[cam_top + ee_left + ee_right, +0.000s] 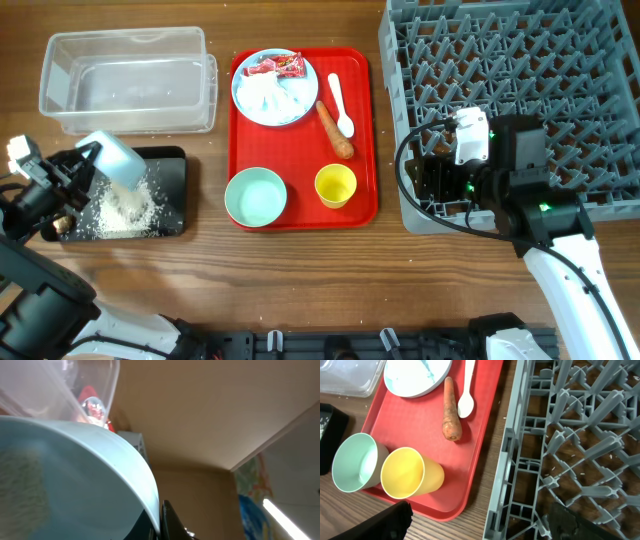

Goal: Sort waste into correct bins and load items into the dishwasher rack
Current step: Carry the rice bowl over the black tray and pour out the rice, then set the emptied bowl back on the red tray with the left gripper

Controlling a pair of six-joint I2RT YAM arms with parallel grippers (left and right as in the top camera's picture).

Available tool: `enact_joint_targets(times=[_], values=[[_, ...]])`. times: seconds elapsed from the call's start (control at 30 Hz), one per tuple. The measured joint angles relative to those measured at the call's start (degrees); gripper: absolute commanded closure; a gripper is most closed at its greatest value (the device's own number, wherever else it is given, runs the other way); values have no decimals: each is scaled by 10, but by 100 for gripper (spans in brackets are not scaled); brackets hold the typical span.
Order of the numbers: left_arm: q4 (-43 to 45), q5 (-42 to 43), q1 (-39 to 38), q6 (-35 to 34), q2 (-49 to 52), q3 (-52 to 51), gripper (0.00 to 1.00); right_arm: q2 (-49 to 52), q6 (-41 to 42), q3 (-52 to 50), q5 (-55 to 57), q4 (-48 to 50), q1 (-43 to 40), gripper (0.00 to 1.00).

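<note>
Overhead, the dishwasher rack (560, 80) fills the right end of the counter (300, 290). The red tray (295, 150) lies mid-counter, the clear tub (130, 85) is at far left, and the black tray (172, 190) sits just in front of the tub. The red tray carries a plate (243, 100) with wrapper (278, 66) and tissue (270, 92), a second bowl (256, 196), a yellow cup (335, 185), a carrot (335, 130) and a spoon (340, 105).

The left fingers (82, 163) clamp the rim of a pale blue bowl (118, 158), tipped over the black tray above a heap of rice (120, 210). Emptying appears to be the step in hand. The rack lies well to this bowl's right, beyond the red tray and nearer the right arm.

The right fingers (390, 522) hang spread and empty at the rack's near-left corner. The cup is near on their left. The carrot lies beyond it, long axis running from plate toward the tray's near edge.

Only the left wrist view shows the bowl's hazily speckled inside. Only the right wrist view shows the finger gap and stray grains (555, 467) on the rack floor.
</note>
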Motion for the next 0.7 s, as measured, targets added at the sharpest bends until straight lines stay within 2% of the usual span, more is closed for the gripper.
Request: enact_joint_targets(times=[0.7], values=[[0, 23, -5, -18, -1, 0, 96, 0, 0, 0, 0, -5, 0, 10]])
